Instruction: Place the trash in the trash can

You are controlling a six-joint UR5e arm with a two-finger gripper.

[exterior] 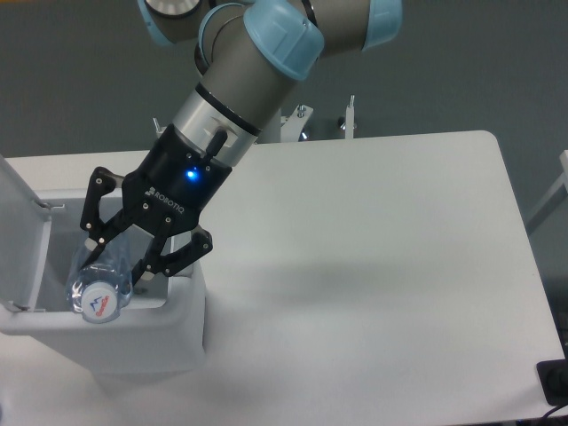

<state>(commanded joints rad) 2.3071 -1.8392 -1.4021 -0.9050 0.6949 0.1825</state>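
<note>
End effector (pixel 114 259) grips plastic bottle (pixel 99 282) above trash can (pixel 182 324). Open fingers only when bottle sits below rim; lift straight, avoid lid (pixel 18 232).
</note>
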